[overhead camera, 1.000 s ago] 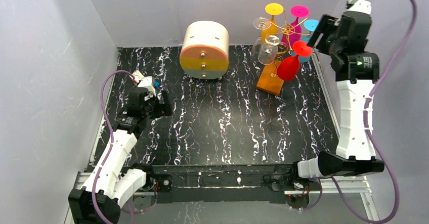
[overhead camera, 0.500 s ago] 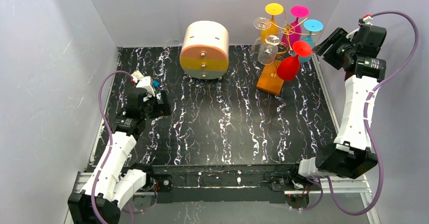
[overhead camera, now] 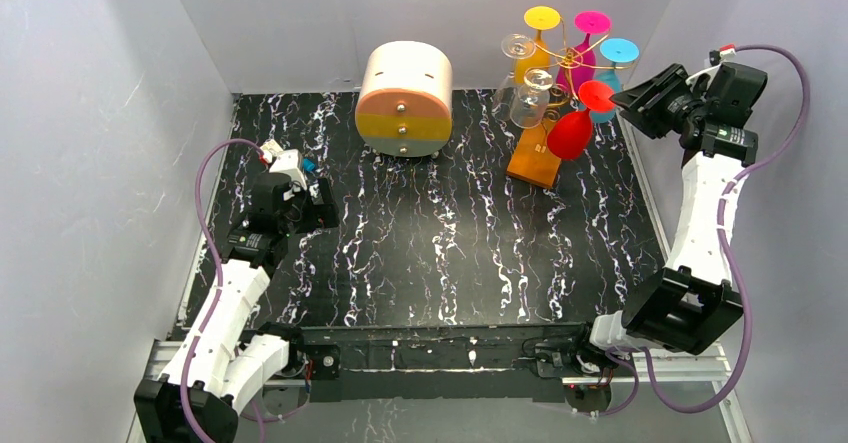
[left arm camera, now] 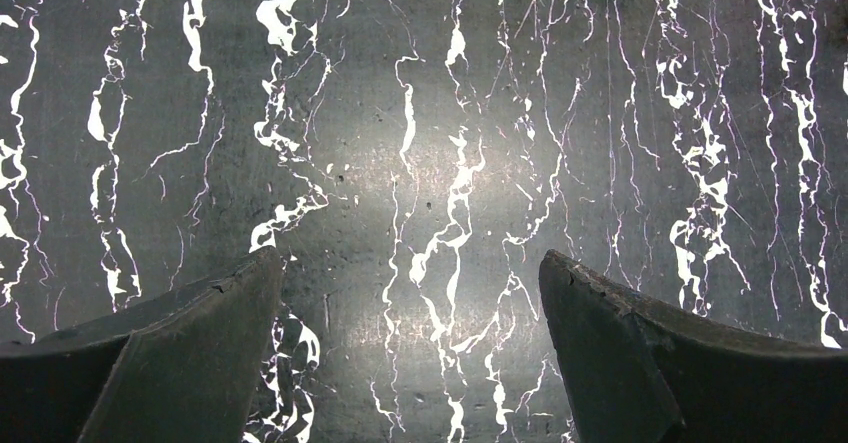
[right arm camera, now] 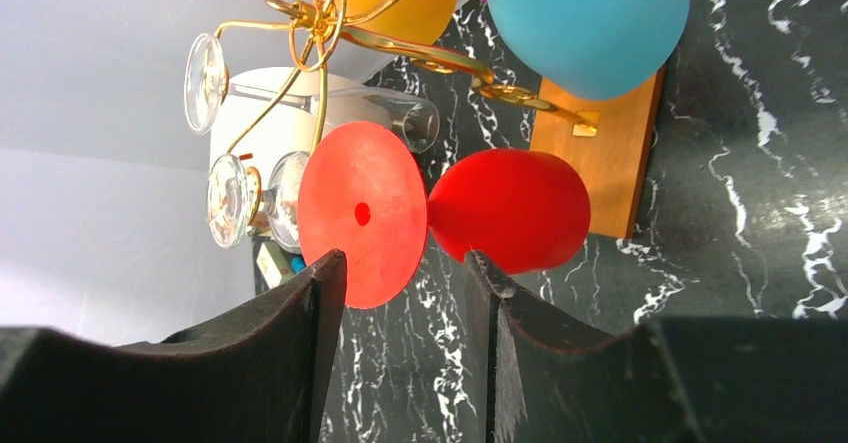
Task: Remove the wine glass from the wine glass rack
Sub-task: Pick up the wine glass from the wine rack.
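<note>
The wine glass rack (overhead camera: 533, 158) stands in the far right corner of the desk (overhead camera: 450, 253), close to the back wall and right edge, with a round drawer box (overhead camera: 404, 98) to its left. A red wine glass (overhead camera: 568, 135) hangs foot-up on the rack's near side. The right pincer (right arm camera: 400, 263), jaws partly apart, has its tips by the stem; contact is unclear. The left pincer (left arm camera: 410, 268) gapes wide over bare desk, well apart.

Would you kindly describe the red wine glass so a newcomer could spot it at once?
Far right on the black table stands a gold wire rack on a wooden base. The glass hangs on its near side, the only red one.
</note>
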`<state>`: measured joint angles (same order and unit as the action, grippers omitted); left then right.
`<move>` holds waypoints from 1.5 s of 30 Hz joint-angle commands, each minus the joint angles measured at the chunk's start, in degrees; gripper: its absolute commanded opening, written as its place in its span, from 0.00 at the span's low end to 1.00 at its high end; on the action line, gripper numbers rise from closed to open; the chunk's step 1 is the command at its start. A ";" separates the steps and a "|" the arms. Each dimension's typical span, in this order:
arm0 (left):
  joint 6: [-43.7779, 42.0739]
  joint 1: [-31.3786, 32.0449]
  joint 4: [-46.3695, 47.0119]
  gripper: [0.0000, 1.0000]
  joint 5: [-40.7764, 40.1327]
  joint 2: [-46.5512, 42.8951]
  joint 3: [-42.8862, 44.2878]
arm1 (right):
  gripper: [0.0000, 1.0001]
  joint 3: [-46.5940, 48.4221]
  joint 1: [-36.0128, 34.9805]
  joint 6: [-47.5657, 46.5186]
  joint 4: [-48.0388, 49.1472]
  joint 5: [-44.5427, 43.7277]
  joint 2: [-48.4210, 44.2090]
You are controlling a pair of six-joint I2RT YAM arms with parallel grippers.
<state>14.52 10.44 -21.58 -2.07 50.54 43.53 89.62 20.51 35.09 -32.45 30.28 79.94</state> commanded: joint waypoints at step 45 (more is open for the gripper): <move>-0.20 -0.15 0.07 0.98 -3.52 -0.12 -0.76 | 0.32 -3.37 0.65 4.81 9.71 8.51 0.14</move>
<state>14.55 10.44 -21.02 -4.27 50.54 43.53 83.57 20.88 39.92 -24.86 39.16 80.12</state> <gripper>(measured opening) 0.983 0.345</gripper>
